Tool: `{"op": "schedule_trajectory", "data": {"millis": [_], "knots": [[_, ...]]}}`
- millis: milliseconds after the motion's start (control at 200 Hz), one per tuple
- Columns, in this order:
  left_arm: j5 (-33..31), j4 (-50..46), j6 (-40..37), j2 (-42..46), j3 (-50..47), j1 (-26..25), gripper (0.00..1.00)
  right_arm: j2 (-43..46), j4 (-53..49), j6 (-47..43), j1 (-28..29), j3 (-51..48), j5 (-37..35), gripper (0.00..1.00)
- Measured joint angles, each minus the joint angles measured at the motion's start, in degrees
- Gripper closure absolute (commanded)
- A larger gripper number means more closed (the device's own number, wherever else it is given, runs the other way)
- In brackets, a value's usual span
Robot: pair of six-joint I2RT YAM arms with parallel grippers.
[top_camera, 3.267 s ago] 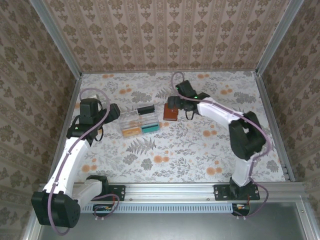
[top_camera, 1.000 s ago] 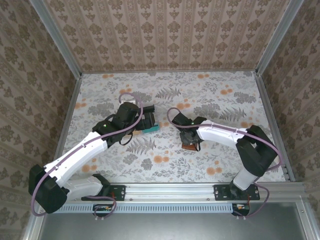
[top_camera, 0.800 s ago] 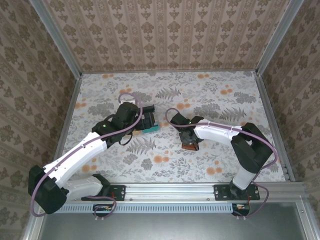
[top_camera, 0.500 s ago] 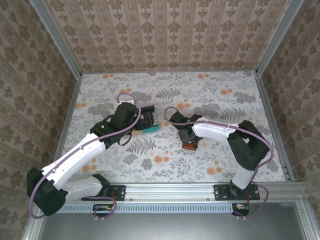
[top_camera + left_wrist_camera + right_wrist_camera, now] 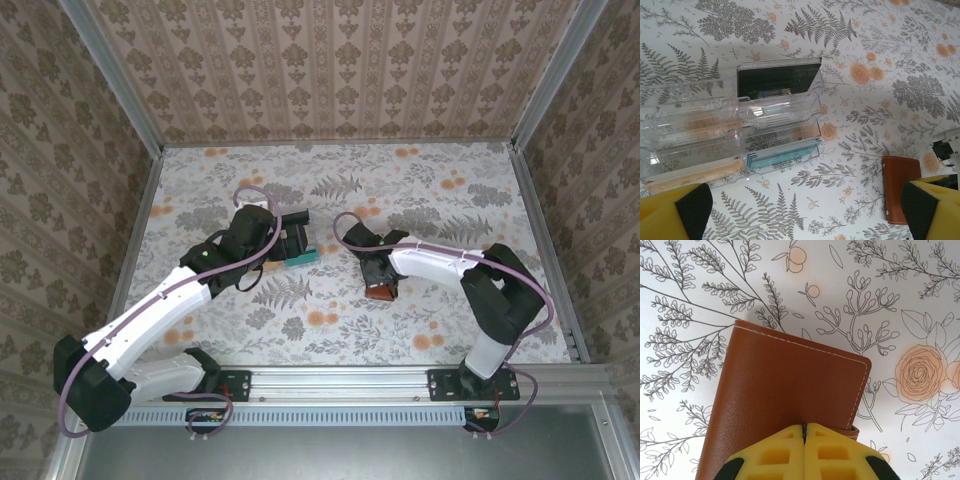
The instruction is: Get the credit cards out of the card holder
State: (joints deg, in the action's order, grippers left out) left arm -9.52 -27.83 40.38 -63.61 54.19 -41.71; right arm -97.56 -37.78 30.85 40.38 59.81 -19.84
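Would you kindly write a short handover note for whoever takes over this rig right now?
Left gripper: open, hovering above the clear card organiser, holding nothing.
Right gripper: shut, fingertips together over the card holder, gripping it.
Card holder: closed, flat on the table, to the right of the organiser.
Done: nothing; the holder is not yet opened.
Left: open it, then take the credit cards out.

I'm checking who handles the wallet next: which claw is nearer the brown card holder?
Right. The right claw is shut directly over the card holder. The left claw hangs open above the clear card rack, off to the holder's left.
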Motion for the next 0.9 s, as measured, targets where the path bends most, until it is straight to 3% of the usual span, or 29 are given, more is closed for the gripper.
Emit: {"op": "schedule_trajectory", "data": {"millis": [90, 145, 225, 360, 410, 900], "knots": [[1.36, 0.22, 0.87, -0.44, 0.0, -0.11, 0.11, 0.59, -0.04, 0.02, 0.0, -0.35, 0.2, 1.0], [3.15, 0.9, 2.14, -1.36, 0.02, -0.28, 0.23, 1.36, -0.09, 0.04, 0.0, -0.57, 0.57, 1.0], [6.47, 2.4, 3.3, -3.54, 0.04, -0.39, 0.43, 2.99, -0.02, 0.07, 0.0, -1.11, 1.29, 1.0], [12.83, 5.73, 6.78, -9.44, 0.09, -0.94, 0.89, 6.56, 0.76, 0.92, 0.0, -1.84, 3.39, 1.0], [15.15, 7.08, 8.48, -11.78, 0.09, -1.22, 1.0, 7.8, 1.64, 1.27, 0.0, -2.27, 4.35, 1.0], [27.56, 19.37, 18.99, -27.45, 0.37, -5.57, 1.0, 9.38, 11.58, 6.51, 0.98, -8.2, 9.88, 1.0]]}}
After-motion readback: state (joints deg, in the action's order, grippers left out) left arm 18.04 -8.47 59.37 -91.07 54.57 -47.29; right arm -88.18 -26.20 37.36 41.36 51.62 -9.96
